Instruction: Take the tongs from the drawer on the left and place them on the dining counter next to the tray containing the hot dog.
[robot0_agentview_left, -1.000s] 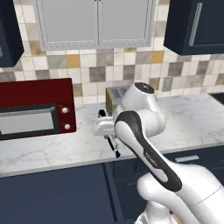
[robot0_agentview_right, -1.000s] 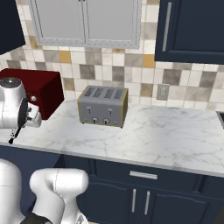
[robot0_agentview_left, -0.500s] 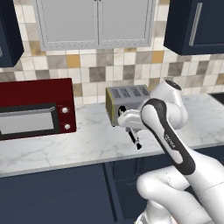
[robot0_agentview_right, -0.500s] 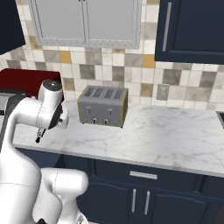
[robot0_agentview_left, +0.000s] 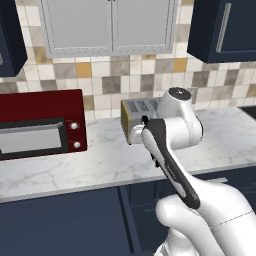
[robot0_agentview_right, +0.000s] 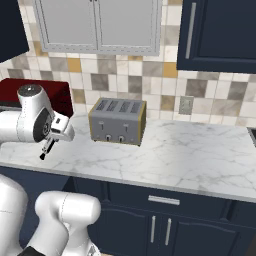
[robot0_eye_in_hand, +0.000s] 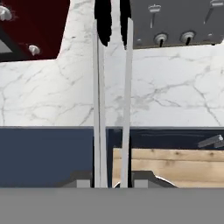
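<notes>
We see our tool (robot0_eye_in_hand: 112, 181) clamped narrowly on the tongs (robot0_eye_in_hand: 111, 109), whose two thin silver-grey arms run up the middle of the hand view from between the fingertips to their black ends, which lie in front of the toaster (robot0_eye_in_hand: 175, 19) and the gap beside the dark red microwave (robot0_eye_in_hand: 30, 26). In the right base view the tool (robot0_agentview_right: 50, 142) sits at the end of our arm over the front edge of the marble surface (robot0_agentview_right: 175, 155), left of the toaster (robot0_agentview_right: 117, 121), with a dark tip of the tongs (robot0_agentview_right: 44, 152) poking down below it. In the left base view our arm crosses in front of the toaster (robot0_agentview_left: 137, 112) and we cannot make out the tongs clearly there. Below the surface's edge the hand view shows the dark blue cabinets with the pale wooden floor beyond them, and a silver bar handle (robot0_eye_in_hand: 210, 141) at the right. The left base view also shows the microwave (robot0_agentview_left: 40, 125) to the left on the surface (robot0_agentview_left: 100, 165).
</notes>
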